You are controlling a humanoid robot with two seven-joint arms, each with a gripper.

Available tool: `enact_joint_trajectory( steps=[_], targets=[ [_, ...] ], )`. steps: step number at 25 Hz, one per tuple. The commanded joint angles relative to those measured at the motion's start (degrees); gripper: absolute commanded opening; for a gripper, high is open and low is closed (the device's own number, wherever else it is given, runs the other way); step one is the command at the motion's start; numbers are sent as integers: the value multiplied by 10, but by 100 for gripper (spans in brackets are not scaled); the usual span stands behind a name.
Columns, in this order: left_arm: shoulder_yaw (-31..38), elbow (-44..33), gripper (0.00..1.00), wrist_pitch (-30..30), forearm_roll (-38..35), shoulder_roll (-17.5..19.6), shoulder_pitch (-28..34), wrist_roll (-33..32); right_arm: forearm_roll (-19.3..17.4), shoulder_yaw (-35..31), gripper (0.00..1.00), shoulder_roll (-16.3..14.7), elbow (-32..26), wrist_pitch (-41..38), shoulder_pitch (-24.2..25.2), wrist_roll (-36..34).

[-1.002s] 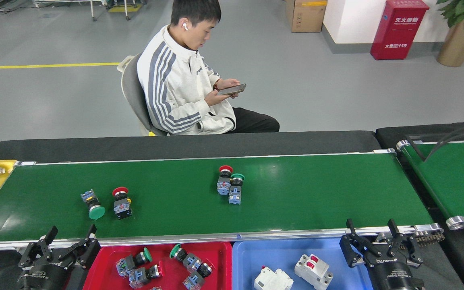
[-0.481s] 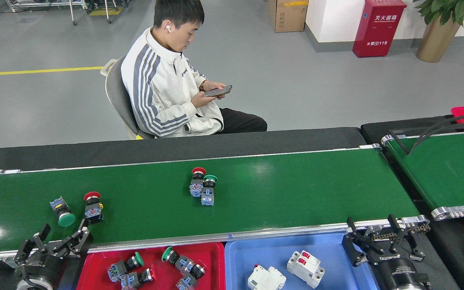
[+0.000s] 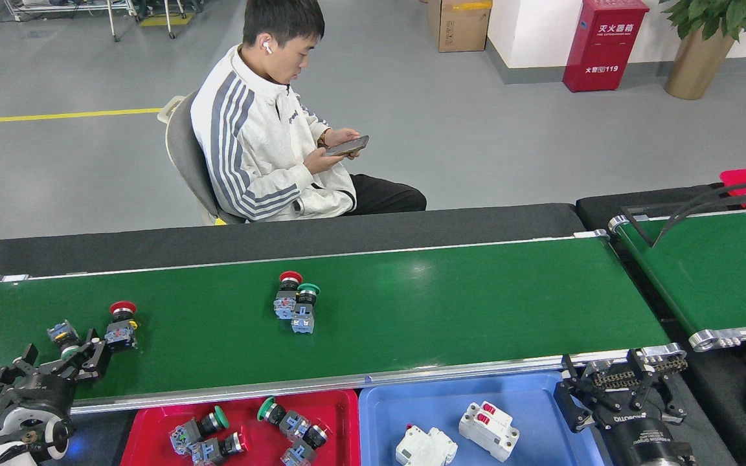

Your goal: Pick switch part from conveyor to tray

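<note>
Left gripper (image 3: 56,362): fingers apart, over green-capped switch part (image 3: 65,338) at conveyor (image 3: 451,304) left end.
Right gripper (image 3: 620,391): open, empty, beside blue tray (image 3: 535,404).
Red tray (image 3: 340,414): held several switches.

4 push-button switches (image 3: 295,304) lie on the conveyor (image 3: 451,310), about 5 more in the red tray (image 3: 340,404), and 2 white breakers (image 3: 488,430) in the blue tray (image 3: 528,395).

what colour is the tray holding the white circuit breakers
Blue. The tray beside the red one shows clearly in the head view.
</note>
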Motion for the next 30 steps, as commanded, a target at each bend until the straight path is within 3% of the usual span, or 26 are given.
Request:
enact_joint_trajectory(
  steps=[1,3,7,10,14,15,16,18,19,23,25,26,28,30],
  targets=[
    [2,0,24,-2,3,7,-8,3,-1,-1,99,-4,-6,-1,-8,-3],
    [2,-3,14,-16,10,5,-2,4,-1,-4,99,-3,-6,1,-15,-3],
    [1,-58,10,-81,17,1,40,20,-2,-22,99,-5,-6,2,-15,-3],
    [0,-166,10,-200,26,-1,116,20,-2,-26,99,-4,-7,5,-15,-1],
    [-1,-301,13,-314,43,-2,209,18,-2,-48,99,-9,-5,3,-16,-4],
    [-1,-329,19,-357,48,-4,231,18,-2,-54,99,-13,-5,2,-18,-5],
    [-1,-346,36,-398,50,-4,243,18,-2,-60,99,-19,-5,1,-19,-6],
    [-11,-361,88,-428,48,-11,251,16,-2,-67,99,-22,-4,1,-19,-6],
    [-23,-365,100,-424,48,-19,251,17,-2,-71,99,-23,-5,1,-19,-6],
    [-32,-365,100,-422,45,-24,249,17,-2,-86,99,-27,-4,1,-18,-17],
    [-28,-364,100,-391,45,-24,247,17,-2,-92,99,-32,-5,2,-17,-17],
    [-28,-364,100,-357,45,-25,246,17,-2,-97,99,-33,-6,2,-17,-17],
    [-26,-361,100,-206,50,-25,241,17,-2,-107,99,-35,-6,1,-18,-17],
    [-27,-360,100,-98,50,-19,237,17,-2,-113,99,-40,-5,1,-17,-17]
  ],
)
